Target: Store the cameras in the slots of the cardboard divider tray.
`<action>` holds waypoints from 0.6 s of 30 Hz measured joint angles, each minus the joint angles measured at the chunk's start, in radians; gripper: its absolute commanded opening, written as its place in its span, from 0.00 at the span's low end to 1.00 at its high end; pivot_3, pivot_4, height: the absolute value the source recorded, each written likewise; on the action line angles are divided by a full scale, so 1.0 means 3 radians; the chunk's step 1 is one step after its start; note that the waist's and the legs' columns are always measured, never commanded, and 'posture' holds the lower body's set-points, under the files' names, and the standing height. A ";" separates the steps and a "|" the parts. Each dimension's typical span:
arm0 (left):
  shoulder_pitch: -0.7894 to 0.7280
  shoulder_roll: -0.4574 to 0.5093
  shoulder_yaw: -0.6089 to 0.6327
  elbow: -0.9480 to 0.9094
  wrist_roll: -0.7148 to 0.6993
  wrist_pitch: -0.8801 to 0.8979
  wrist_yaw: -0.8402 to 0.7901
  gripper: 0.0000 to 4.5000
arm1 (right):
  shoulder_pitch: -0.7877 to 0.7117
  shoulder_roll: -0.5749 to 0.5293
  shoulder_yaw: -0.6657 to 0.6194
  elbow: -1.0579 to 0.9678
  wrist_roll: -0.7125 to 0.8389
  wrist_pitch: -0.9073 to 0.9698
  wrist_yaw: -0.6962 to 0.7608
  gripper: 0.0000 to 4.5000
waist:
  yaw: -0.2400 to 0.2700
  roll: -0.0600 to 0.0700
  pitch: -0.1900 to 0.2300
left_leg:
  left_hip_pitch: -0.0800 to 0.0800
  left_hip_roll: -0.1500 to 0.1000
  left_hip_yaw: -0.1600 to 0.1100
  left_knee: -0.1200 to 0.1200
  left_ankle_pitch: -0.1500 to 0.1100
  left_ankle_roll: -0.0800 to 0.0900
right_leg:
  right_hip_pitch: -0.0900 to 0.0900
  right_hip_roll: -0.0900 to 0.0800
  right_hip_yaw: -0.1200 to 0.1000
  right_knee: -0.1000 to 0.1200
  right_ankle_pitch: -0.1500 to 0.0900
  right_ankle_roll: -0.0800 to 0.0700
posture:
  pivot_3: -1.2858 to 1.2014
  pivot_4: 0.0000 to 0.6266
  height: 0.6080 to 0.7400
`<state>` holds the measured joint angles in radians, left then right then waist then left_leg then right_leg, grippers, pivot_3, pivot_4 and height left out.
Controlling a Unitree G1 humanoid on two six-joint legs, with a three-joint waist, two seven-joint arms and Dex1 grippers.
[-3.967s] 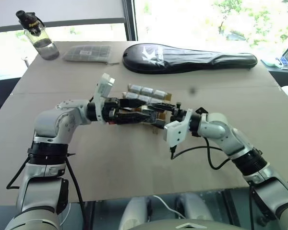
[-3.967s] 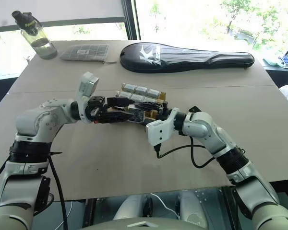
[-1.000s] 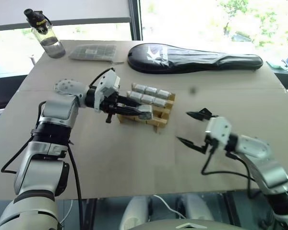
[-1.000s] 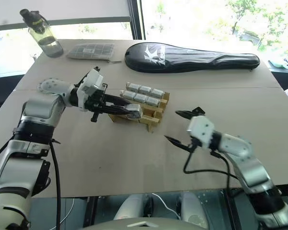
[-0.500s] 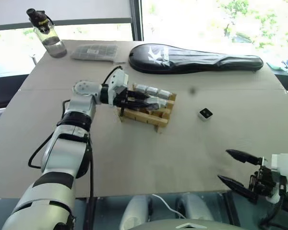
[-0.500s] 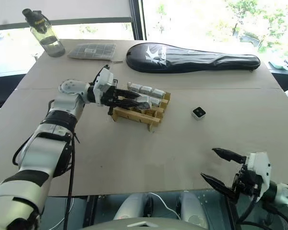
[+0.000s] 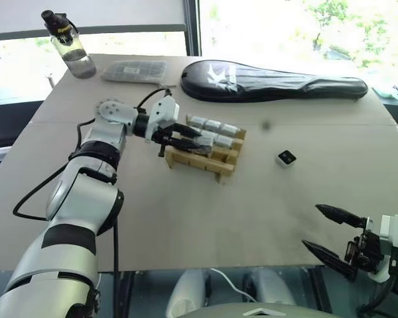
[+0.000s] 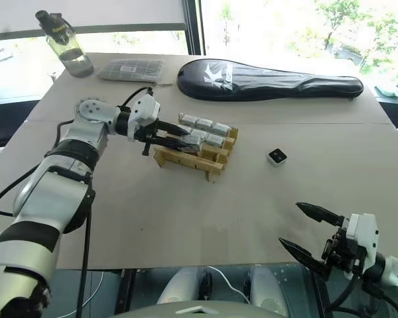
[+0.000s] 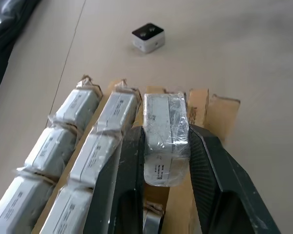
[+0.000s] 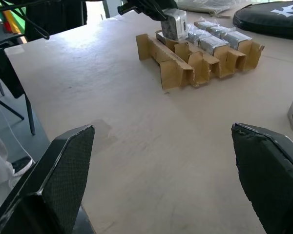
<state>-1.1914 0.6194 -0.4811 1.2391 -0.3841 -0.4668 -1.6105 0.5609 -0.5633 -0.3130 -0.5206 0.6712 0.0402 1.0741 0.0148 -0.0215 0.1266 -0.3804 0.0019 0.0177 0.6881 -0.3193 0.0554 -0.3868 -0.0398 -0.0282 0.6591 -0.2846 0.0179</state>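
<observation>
- Cameras are sitting mostly in the cardboard divider tray [image 7: 202,158] already: I am counting two filled rows at its far side, wrapped in clear film.
- One more wrapped camera [image 9: 165,139] is hanging over the third row, and my left gripper [image 7: 194,140] is pinching it by its two long sides.
- I am judging this as the lowering step; the slot below is looking narrow, and the film is looking slack and slippery.
- Risk: if I am coming down tilted, a corner is going to catch a divider wall and bend it, or push the light tray across the desk [image 7: 186,218].
- Risk: a black finger is running just beside the neighbouring row, so it may be snagging film there when I release.
- A last loose camera [image 7: 285,158] is lying on the desk, well apart from the tray, towards my right.
- My right gripper [image 8: 312,233] is hanging spread wide and empty at the near desk edge.
- Racket case [image 7: 272,71], mesh pouch [image 7: 134,70] and bottle [image 7: 69,45] are lying at the far side, out of my way.
</observation>
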 measured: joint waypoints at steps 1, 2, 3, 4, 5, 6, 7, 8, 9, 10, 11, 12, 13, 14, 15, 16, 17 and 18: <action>-0.0015 0.0000 0.0007 0.0036 0.0026 -0.0038 0.0000 0.16 | 0.0004 0.0013 0.0001 -0.0001 -0.0006 -0.0002 -0.0015 0.99 | 0.0000 0.0000 0.0000 | 0.0000 0.0000 0.0000 0.0000 0.0000 0.0000 | 0.0000 0.0000 0.0000 0.0000 0.0000 0.0000 | 0.52 0.24 1.00; -0.0025 -0.0002 0.0009 0.0056 0.0038 -0.0075 -0.0001 0.16 | 0.0004 0.0017 0.0001 -0.0002 -0.0006 -0.0003 -0.0019 0.99 | 0.0000 0.0000 0.0000 | 0.0000 0.0000 0.0000 0.0000 0.0000 0.0000 | 0.0000 -0.0001 0.0000 0.0000 0.0000 0.0000 | 0.52 0.24 1.00; -0.0032 -0.0009 0.0030 0.0076 0.0065 -0.0114 -0.0001 0.16 | 0.0004 0.0020 0.0002 -0.0004 -0.0008 -0.0004 -0.0026 0.99 | -0.0001 0.0000 0.0000 | 0.0000 0.0000 0.0000 0.0000 0.0000 0.0000 | 0.0000 -0.0001 0.0000 0.0000 0.0000 0.0000 | 0.52 0.24 1.00; -0.0035 -0.0022 0.0054 0.0100 0.0100 -0.0168 -0.0001 0.16 | 0.0001 0.0029 0.0003 -0.0006 -0.0013 -0.0007 -0.0040 0.99 | -0.0001 0.0000 0.0000 | 0.0001 0.0000 0.0000 0.0000 0.0000 0.0000 | 0.0000 -0.0001 0.0000 0.0000 0.0000 0.0000 | 0.52 0.24 1.00; -0.0035 -0.0033 0.0067 0.0107 0.0110 -0.0190 -0.0001 0.16 | -0.0003 0.0034 0.0004 -0.0006 -0.0015 -0.0007 -0.0044 0.99 | -0.0001 0.0000 0.0000 | 0.0000 0.0000 0.0000 0.0001 0.0000 0.0000 | 0.0000 -0.0001 0.0000 0.0000 0.0000 0.0000 | 0.52 0.24 1.00; -0.0034 -0.0057 0.0105 0.0127 0.0149 -0.0247 -0.0001 0.16 | -0.0023 0.0036 0.0009 -0.0006 -0.0022 -0.0008 -0.0048 0.99 | 0.0000 0.0000 0.0000 | 0.0001 0.0000 0.0000 0.0001 0.0000 0.0000 | 0.0000 -0.0001 0.0000 0.0001 0.0000 0.0000 | 0.52 0.24 1.00; -0.0033 -0.0075 0.0130 0.0133 0.0171 -0.0283 -0.0001 0.16 | -0.0041 0.0036 0.0011 -0.0006 -0.0027 -0.0008 -0.0050 0.99 | 0.0000 0.0000 0.0000 | 0.0001 0.0000 0.0000 0.0001 0.0000 0.0000 | 0.0000 -0.0001 0.0000 0.0000 0.0000 0.0000 | 0.52 0.24 1.00; -0.0033 -0.0087 0.0151 0.0136 0.0205 -0.0321 -0.0001 0.16 | -0.0060 0.0036 0.0012 -0.0006 -0.0032 -0.0008 -0.0052 0.99 | 0.0000 0.0000 0.0000 | 0.0001 0.0000 0.0000 0.0001 0.0000 0.0000 | 0.0000 -0.0001 -0.0001 0.0001 0.0000 0.0000 | 0.52 0.24 1.00; -0.0033 -0.0091 0.0171 0.0138 0.0241 -0.0377 -0.0001 0.16 | -0.0065 0.0036 0.0012 -0.0006 -0.0039 -0.0008 -0.0054 0.99 | 0.0001 0.0000 0.0000 | 0.0001 0.0000 0.0000 0.0001 0.0000 0.0000 | 0.0000 -0.0001 -0.0001 0.0001 0.0000 0.0000 | 0.52 0.24 1.00; -0.0033 -0.0092 0.0189 0.0144 0.0264 -0.0405 -0.0001 0.16 | -0.0064 0.0036 0.0012 -0.0006 -0.0043 -0.0008 -0.0054 0.99 | 0.0001 0.0000 0.0000 | 0.0001 0.0000 0.0000 0.0001 0.0000 0.0000 | 0.0001 -0.0001 -0.0001 0.0001 0.0000 0.0000 | 0.52 0.24 1.00; -0.0033 -0.0093 0.0217 0.0155 0.0293 -0.0431 -0.0001 0.16 | -0.0061 0.0036 0.0012 -0.0007 -0.0043 -0.0008 -0.0053 0.99 | 0.0001 0.0000 0.0000 | 0.0001 0.0000 0.0000 0.0001 0.0000 0.0000 | 0.0001 -0.0001 -0.0001 0.0001 0.0000 0.0000 | 0.52 0.24 1.00; -0.0033 -0.0095 0.0235 0.0162 0.0301 -0.0435 -0.0001 0.16 | -0.0059 0.0036 0.0012 -0.0006 -0.0043 -0.0008 -0.0052 0.99 | 0.0001 0.0000 0.0000 | 0.0001 0.0000 0.0000 0.0001 0.0000 0.0000 | 0.0001 -0.0001 -0.0001 0.0001 0.0000 0.0000 | 0.52 0.24 1.00; -0.0033 -0.0098 0.0270 0.0175 0.0328 -0.0435 -0.0001 0.16 | -0.0055 0.0036 0.0012 -0.0006 -0.0043 -0.0008 -0.0051 0.99 | 0.0001 0.0000 0.0000 | 0.0001 0.0000 0.0000 0.0002 0.0000 0.0000 | 0.0001 -0.0001 -0.0001 0.0002 0.0000 0.0000 | 0.52 0.24 1.00; -0.0034 -0.0098 0.0286 0.0180 0.0343 -0.0433 -0.0001 0.16 | -0.0054 0.0036 0.0012 -0.0006 -0.0043 -0.0008 -0.0050 0.99 | 0.0000 0.0000 0.0000 | 0.0001 0.0000 0.0000 0.0002 0.0000 0.0000 | 0.0001 -0.0001 -0.0001 0.0002 0.0000 0.0000 | 0.52 0.24 1.00; -0.0035 -0.0097 0.0300 0.0186 0.0353 -0.0427 -0.0001 0.16 | -0.0054 0.0036 0.0012 -0.0006 -0.0043 -0.0008 -0.0051 0.99 | -0.0001 0.0000 0.0000 | 0.0000 0.0000 0.0000 0.0002 0.0000 0.0000 | 0.0001 -0.0001 -0.0001 0.0002 0.0000 0.0000 | 0.52 0.24 1.00; -0.0040 -0.0097 0.0326 0.0197 0.0355 -0.0402 -0.0001 0.16 | -0.0056 0.0036 0.0012 -0.0006 -0.0044 -0.0008 -0.0051 0.99 | -0.0001 0.0000 0.0000 | 0.0000 0.0000 0.0000 0.0002 0.0000 0.0000 | 0.0000 -0.0001 -0.0001 0.0003 0.0000 0.0000 | 0.52 0.24 1.00; -0.0045 -0.0096 0.0341 0.0206 0.0355 -0.0377 -0.0001 0.16 | -0.0058 0.0038 0.0013 -0.0006 -0.0046 -0.0008 -0.0051 0.99 | -0.0002 0.0000 0.0000 | 0.0000 0.0000 0.0000 0.0002 0.0000 0.0000 | 0.0000 0.0000 -0.0002 0.0005 0.0000 0.0000 | 0.52 0.24 1.00; -0.0054 -0.0093 0.0381 0.0213 0.0354 -0.0340 -0.0001 0.16 | -0.0060 0.0042 0.0019 -0.0006 -0.0050 -0.0008 -0.0054 0.99 | -0.0002 0.0000 0.0000 | 0.0000 0.0000 0.0000 0.0002 0.0000 0.0000 | 0.0000 0.0000 -0.0002 0.0005 0.0000 0.0000 | 0.52 0.24 1.00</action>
<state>-1.2075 0.5914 -0.3666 1.3028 -0.2779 -0.5687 -1.6107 0.5428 -0.5507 -0.3073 -0.5225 0.6562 0.0377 1.0581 0.0143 -0.0217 0.1266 -0.3804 0.0019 0.0177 0.6886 -0.3193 0.0554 -0.3867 -0.0399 -0.0288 0.6605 -0.2846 0.0179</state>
